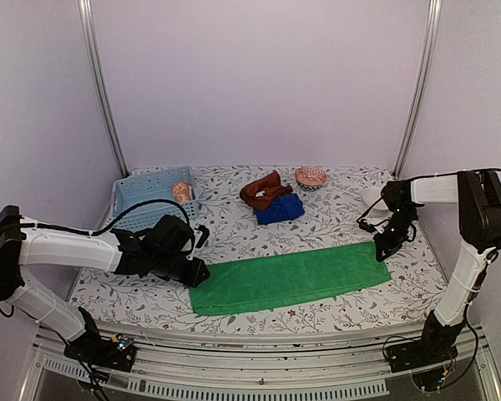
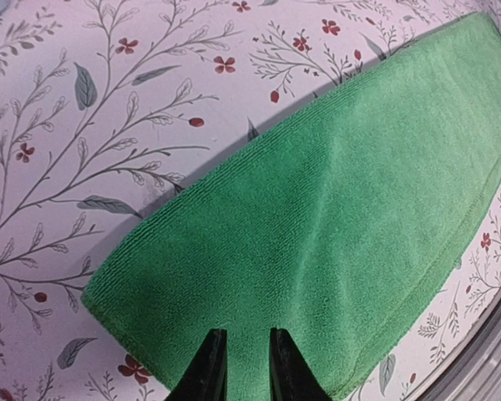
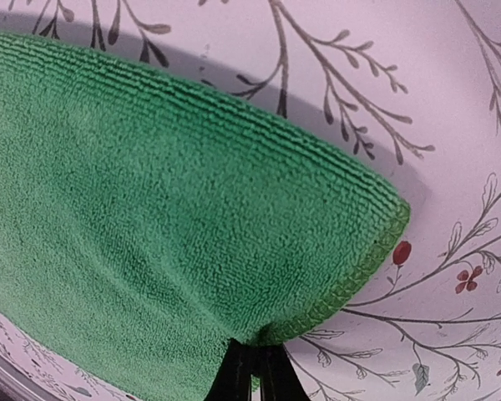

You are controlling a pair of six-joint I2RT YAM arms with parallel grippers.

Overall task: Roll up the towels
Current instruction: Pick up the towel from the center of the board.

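Closest in, the left tool (image 2: 244, 342) hovers over the left end of the green towel (image 1: 288, 280), spread flat along the front of the table (image 1: 342, 213). The right tool (image 3: 252, 361) is clamped on its right corner. Behind lie the blue towel (image 1: 280, 210) and rust-brown towel (image 1: 264, 191), touching.

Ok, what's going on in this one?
Both arms are at the green towel, which lies flat as a long strip. The right gripper is pinched shut on its right end. The left gripper sits over the left end, jaws narrowly apart, not gripping. No rolling shows yet. The rust-brown towel and blue towel lie behind.
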